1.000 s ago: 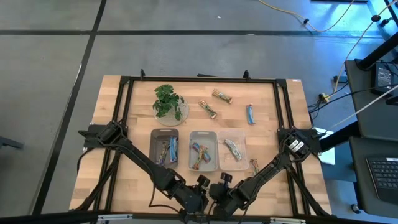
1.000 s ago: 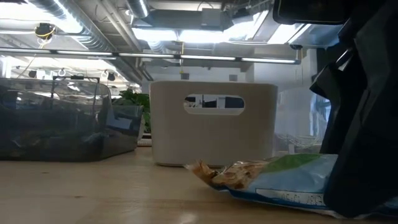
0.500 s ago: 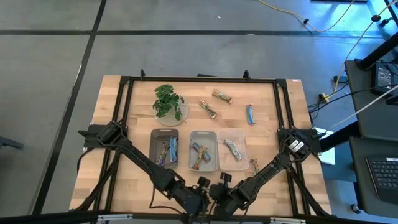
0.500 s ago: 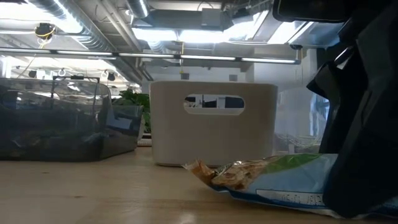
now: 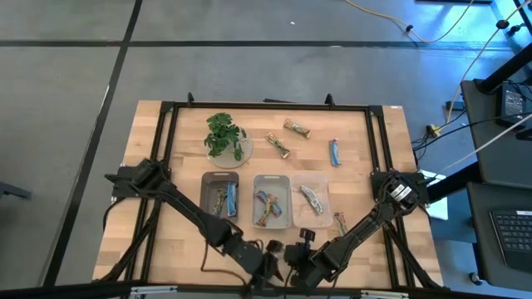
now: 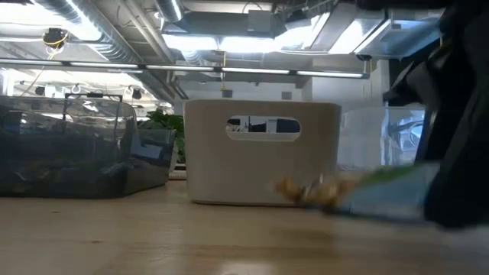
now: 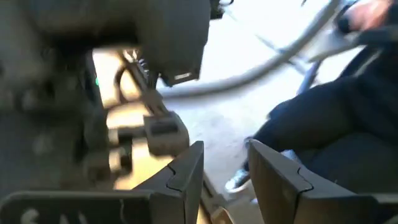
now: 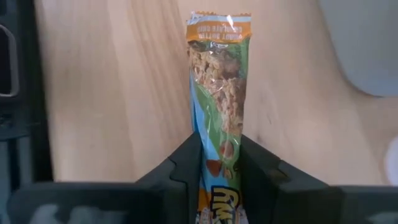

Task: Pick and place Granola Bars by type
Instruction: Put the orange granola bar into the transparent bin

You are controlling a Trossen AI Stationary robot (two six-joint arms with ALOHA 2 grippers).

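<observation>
- high view: a wooden surface (image 5: 166, 241) carries three bins in a row, a dark bin (image 5: 219, 199) on the left, a pale grey bin (image 5: 271, 200) in the middle and a clear bin (image 5: 310, 199) on the right.
- each bin holds wrapped granola bars; the far part of the surface carries three loose ones, a striped bar (image 5: 278, 145), a tan bar (image 5: 297, 128) and a blue bar (image 5: 335, 152).
- a further small bar (image 5: 341, 220) lies just beside the clear bin, on its right.
- a leafy plant (image 5: 223, 135) on a round dish stands near the far left, beyond the dark bin.
- both dark arms reach in from the sides and meet at the near edge, in front of the bins.
- right wrist view: the right end effector (image 8: 217, 163) pinches a green, blue and orange granola bar (image 8: 219, 99) between its two fingers (image 8: 180, 163); the bar points away from the wrist, over bare wood, near the rounded corner of the pale grey bin.
- low view: the same bar (image 6: 359, 191) shows blurred and tilted, its pictured end in front of the pale grey bin's wall, clear of the wood.
- left wrist view: the left end effector (image 7: 225, 171) holds nothing; its fingers (image 7: 180, 174) stand a narrow gap apart, near the near edge of the surface.
- that view also shows a seated person's dark trouser leg and a light shoe beyond the surface.
</observation>
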